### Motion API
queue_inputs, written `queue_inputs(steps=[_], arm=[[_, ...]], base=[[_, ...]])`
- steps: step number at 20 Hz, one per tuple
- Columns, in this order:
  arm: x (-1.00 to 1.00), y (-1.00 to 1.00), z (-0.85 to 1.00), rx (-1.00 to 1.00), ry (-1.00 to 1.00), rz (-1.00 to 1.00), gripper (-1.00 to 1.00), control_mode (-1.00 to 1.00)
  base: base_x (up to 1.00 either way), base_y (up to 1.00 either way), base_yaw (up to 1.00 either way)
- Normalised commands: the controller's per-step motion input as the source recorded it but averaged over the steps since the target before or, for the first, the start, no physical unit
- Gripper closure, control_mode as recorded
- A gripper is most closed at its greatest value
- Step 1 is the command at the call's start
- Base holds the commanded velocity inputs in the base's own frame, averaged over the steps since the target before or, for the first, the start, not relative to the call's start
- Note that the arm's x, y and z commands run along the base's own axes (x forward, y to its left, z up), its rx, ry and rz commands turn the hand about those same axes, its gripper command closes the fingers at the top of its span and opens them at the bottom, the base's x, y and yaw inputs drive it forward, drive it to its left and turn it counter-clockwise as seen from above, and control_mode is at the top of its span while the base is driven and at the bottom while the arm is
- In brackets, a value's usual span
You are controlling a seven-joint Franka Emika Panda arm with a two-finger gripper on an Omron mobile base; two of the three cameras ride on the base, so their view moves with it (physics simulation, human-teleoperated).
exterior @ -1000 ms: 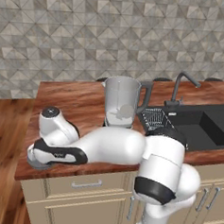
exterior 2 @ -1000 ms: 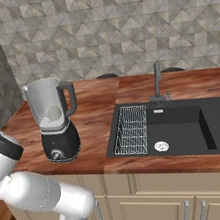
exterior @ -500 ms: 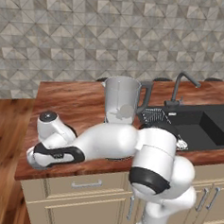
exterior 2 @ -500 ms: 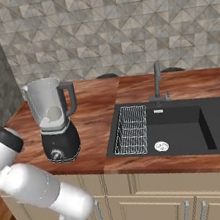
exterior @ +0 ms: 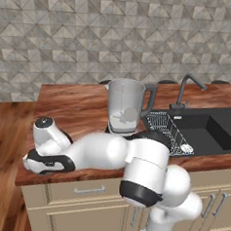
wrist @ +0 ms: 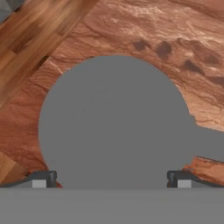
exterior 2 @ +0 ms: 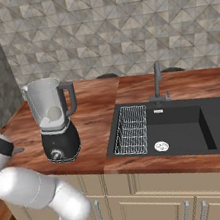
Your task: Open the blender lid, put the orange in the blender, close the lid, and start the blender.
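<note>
The blender (exterior 2: 56,122) sits on the wood counter (exterior 2: 94,109) left of the sink (exterior 2: 180,125), jar topless. Hand view: the blender lid (wrist: 116,122) lies flat between the gripper's (wrist: 111,178) wide-spread tips, not pinched. Since a second ago the arm's elbow has swung left.

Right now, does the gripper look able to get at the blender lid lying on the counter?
Probably yes. The blender lid lies flat on the counter straight ahead of the open gripper, with nothing between them. I cannot tell where its knob sits.
</note>
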Motion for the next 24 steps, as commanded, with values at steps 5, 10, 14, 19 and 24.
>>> queue_inputs(steps=[5,10,14,19,24], arm=[[0.18,0.16,0.00,0.00,0.00,-0.03,-1.00,-1.00],[0.14,0.05,-0.13,0.00,0.00,-0.01,-1.00,-1.00],[0.19,0.00,-0.09,0.00,0.00,0.00,-1.00,-1.00],[0.16,0.00,-0.14,0.00,0.00,0.00,-1.00,-1.00],[0.00,0.00,-0.29,0.00,0.00,0.00,-1.00,-1.00]], base=[[0.00,0.00,0.00],[0.00,0.00,0.00],[0.00,0.00,0.00],[0.00,0.00,0.00],[0.00,0.00,0.00]])
